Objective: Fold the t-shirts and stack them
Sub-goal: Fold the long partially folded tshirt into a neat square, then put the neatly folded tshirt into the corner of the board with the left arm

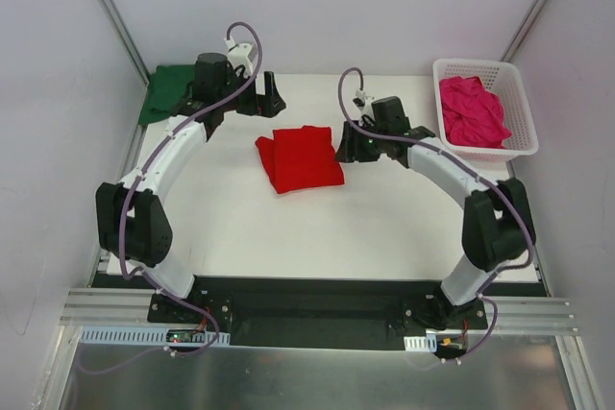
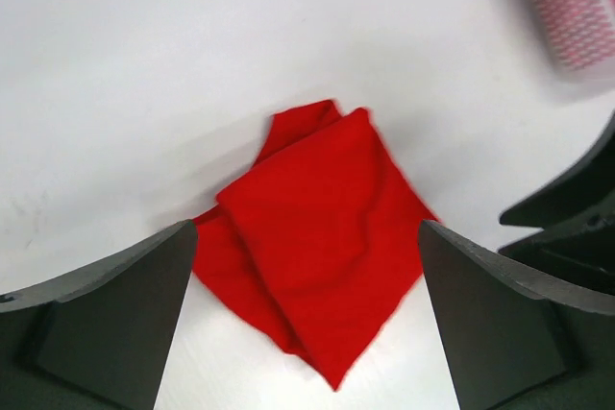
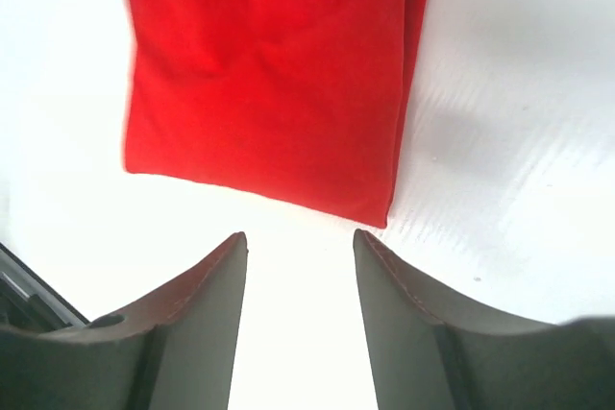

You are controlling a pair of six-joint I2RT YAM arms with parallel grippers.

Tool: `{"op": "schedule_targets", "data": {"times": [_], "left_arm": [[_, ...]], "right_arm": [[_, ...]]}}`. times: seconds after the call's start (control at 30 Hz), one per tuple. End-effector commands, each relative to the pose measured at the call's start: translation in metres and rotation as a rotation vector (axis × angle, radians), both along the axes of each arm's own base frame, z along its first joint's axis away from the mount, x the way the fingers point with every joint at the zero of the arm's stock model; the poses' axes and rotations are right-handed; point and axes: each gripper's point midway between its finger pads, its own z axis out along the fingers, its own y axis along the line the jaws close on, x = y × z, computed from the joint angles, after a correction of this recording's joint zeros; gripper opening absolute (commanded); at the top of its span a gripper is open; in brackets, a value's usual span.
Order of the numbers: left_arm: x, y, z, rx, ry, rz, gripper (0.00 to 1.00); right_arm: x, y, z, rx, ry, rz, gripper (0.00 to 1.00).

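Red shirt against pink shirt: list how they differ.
The red shirt is folded flat; the pink shirt is crumpled in a heap. The red shirt lies on the table; the pink shirt sits in the white basket. Both are plain soft cloth.

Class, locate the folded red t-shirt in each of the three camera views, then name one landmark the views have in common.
Top external: the red t-shirt lies folded near the middle of the table.
Left wrist: lower middle of the picture, one corner pointing down.
Right wrist: upper left to centre, cut off by the top edge.
Shared landmark: the white table beneath it, seen in all three views.
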Motion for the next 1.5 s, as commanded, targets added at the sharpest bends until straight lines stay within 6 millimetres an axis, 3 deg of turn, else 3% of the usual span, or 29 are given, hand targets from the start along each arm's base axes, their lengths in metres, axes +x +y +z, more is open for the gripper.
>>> {"op": "schedule_targets", "data": {"times": [0.0,0.1,0.2,0.27,0.3,0.43,0.77,1.0,1.1,1.2,1.27,1.37,1.4,1.47], "left_arm": [[-0.025,-0.035,0.048,-0.177,-0.007,-0.188,0.99],[-0.028,-0.063,0.042,-0.272,0.054,-0.306,0.98],[-0.029,-0.092,0.007,-0.335,0.160,-0.369,0.95],[-0.025,-0.110,0.006,-0.426,0.162,-0.411,0.90],[-0.023,-0.117,-0.007,-0.458,0.204,-0.432,0.88],[-0.013,-0.135,-0.019,-0.567,0.219,-0.472,0.80],[-0.003,-0.142,-0.083,-0.688,0.375,-0.384,0.79],[-0.015,-0.135,-0.151,-0.668,0.517,-0.303,0.79],[-0.021,-0.133,-0.168,-0.664,0.546,-0.284,0.79],[-0.022,-0.132,-0.171,-0.664,0.551,-0.284,0.79],[-0.021,-0.133,-0.163,-0.672,0.542,-0.297,0.79],[-0.014,-0.136,-0.134,-0.678,0.508,-0.326,0.81],[-0.007,-0.139,-0.109,-0.683,0.460,-0.350,0.83],[-0.005,-0.140,-0.085,-0.680,0.425,-0.374,0.85]], "right_arm": [[-0.008,-0.024,0.056,-0.021,-0.144,-0.059,0.52],[-0.013,-0.036,0.059,-0.048,-0.156,-0.099,0.52],[-0.021,-0.049,0.057,-0.086,-0.158,-0.130,0.53],[-0.028,-0.059,0.054,-0.105,-0.159,-0.152,0.52],[-0.031,-0.062,0.052,-0.110,-0.155,-0.158,0.53],[-0.039,-0.074,0.047,-0.125,-0.147,-0.181,0.54],[-0.044,-0.081,0.041,-0.130,-0.127,-0.187,0.54],[-0.046,-0.082,0.041,-0.136,-0.123,-0.189,0.54],[-0.047,-0.084,0.041,-0.140,-0.123,-0.192,0.54],[-0.048,-0.085,0.040,-0.142,-0.122,-0.193,0.54],[-0.050,-0.086,0.038,-0.145,-0.114,-0.194,0.54],[-0.050,-0.085,0.038,-0.141,-0.117,-0.191,0.54],[-0.050,-0.086,0.037,-0.140,-0.113,-0.190,0.54],[-0.051,-0.085,0.037,-0.134,-0.114,-0.189,0.54]]}}
